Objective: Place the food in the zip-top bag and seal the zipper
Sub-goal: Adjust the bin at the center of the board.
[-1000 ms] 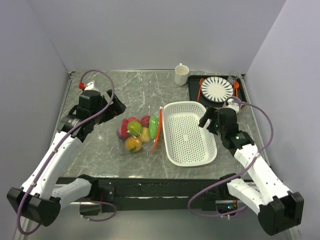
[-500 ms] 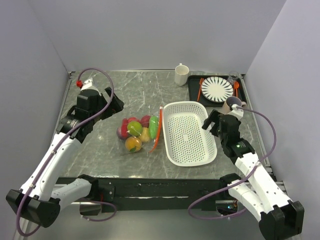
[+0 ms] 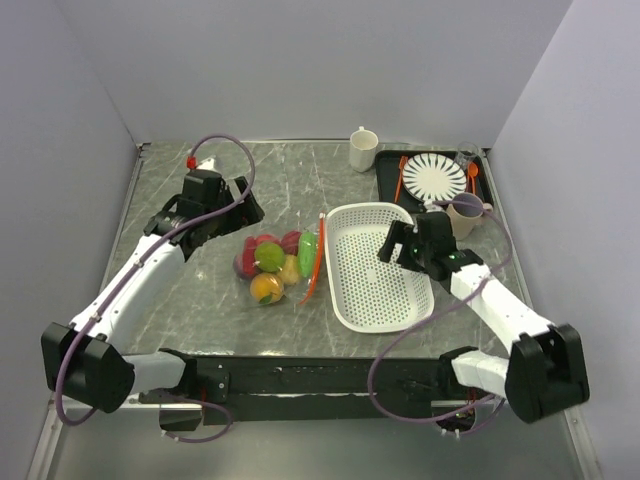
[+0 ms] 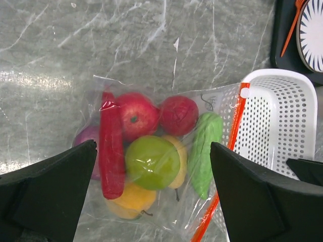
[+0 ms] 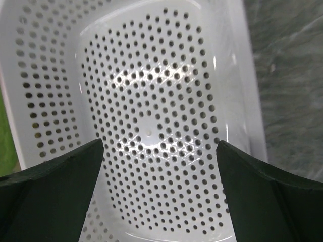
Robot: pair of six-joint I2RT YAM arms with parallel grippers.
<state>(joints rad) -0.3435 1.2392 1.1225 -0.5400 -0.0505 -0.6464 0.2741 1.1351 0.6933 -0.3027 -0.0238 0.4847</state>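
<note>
**Filled bag lies beside basket, zipper edge to the right**

The bag (image 4: 202, 108) lies flat on the desk (image 3: 200, 290), with the food (image 4: 151, 161) packed inside it. In the top view its right edge touches the left rim of the basket (image 3: 375, 275).

The film looks thin, crinkly and slippery. It will likely sag under the loose round fruit, so lifting by the film risks spilling or tearing. The stiffer zipper (image 4: 227, 156) is probably the better hold, pinched near the white slider (image 4: 245, 93).

The zipper's long axis runs near to far, slightly tilted, with the slider at the far end. The mouth faces the basket. I cannot tell whether it is sealed.

The chilli (image 4: 111, 151) and cucumber (image 4: 204, 151) lie roughly parallel to the zipper.

The left end effector (image 4: 152, 147) hangs over the bag with its jaws wide apart and nothing held. The right end effector (image 5: 159, 145) is likewise spread and unladen over the basket.
</note>
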